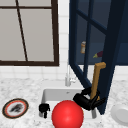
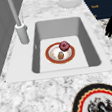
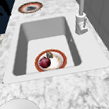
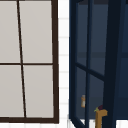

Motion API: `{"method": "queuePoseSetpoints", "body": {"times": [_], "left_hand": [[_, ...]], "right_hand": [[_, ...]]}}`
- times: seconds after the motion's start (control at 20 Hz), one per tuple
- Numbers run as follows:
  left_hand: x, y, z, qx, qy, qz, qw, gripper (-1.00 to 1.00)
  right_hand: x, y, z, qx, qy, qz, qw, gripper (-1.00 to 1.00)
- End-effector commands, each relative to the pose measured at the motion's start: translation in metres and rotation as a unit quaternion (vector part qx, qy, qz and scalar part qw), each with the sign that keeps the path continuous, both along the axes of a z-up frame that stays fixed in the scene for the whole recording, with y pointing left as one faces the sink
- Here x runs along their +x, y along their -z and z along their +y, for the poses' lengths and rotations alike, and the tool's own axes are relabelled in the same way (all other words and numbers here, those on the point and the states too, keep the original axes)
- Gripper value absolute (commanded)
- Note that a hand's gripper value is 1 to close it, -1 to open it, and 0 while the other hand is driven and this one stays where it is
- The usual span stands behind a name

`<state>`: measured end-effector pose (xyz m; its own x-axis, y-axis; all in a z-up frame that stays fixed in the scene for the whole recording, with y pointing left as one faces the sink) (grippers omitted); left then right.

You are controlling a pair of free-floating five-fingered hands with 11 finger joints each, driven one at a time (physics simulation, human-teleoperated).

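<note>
Right hand (image 1: pixel 86 100): in the front view, low at the cabinet door's handle, above the right part of the sink; fingers curled round the lower end of the handle.
Handle (image 1: pixel 96 80): tan bar, upright, bent over at the top; mounted on the near edge of the open cabinet door; its top also shows in the upper view (image 4: pixel 100 117).
Cabinet door (image 1: pixel 110 50): dark blue, glass-paned, swung open toward the camera at the right of the window.
Left hand (image 1: pixel 44 108): hangs over the left near part of the sink, well apart from the handle; fingers curled, holding nothing.
Red ball (image 1: pixel 67 114): large sphere in the front view, between the two hands, low in the frame.
Sink (image 2: pixel 90 41): white basin set in the marble counter; faucet (image 2: pixel 20 31) on its far edge.
Plate in sink (image 2: pixel 52 59): red-rimmed, on the basin floor; carries a dark red fruit (image 2: pixel 64 45) and a small brown item (image 2: pixel 60 55).
Patterned plate (image 1: pixel 15 108): on the counter left of the sink.
White plate (image 1: pixel 121 113): on the counter right of the sink.
Cabinet interior: a small jar (image 1: pixel 83 47) on the shelf.
</note>
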<state>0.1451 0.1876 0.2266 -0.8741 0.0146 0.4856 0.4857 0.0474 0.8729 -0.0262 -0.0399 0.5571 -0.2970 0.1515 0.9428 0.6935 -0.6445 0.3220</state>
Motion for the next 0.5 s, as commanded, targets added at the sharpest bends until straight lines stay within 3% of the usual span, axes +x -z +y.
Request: {"method": "queuePoseSetpoints", "body": {"times": [0.0, 0.4, 0.45], "left_hand": [[0.0, 0.0, 0.0, 0.0, 0.0, 0.0, 1.0, 0.0], [0.0, 0.0, 0.0, 0.0, 0.0, 0.0, 1.0, 0.0], [0.0, 0.0, 0.0, 0.0, 0.0, 0.0, 1.0, 0.0]], "right_hand": [[-0.031, 0.031, 0.017, -0.003, 0.0, 0.0, 1.0, 1.0], [-0.032, 0.034, 0.04, -0.014, 0.028, 0.004, 0.9995, 1.0], [-0.026, 0.033, 0.055, -0.019, 0.037, 0.01, 0.9991, 1.0]]}}
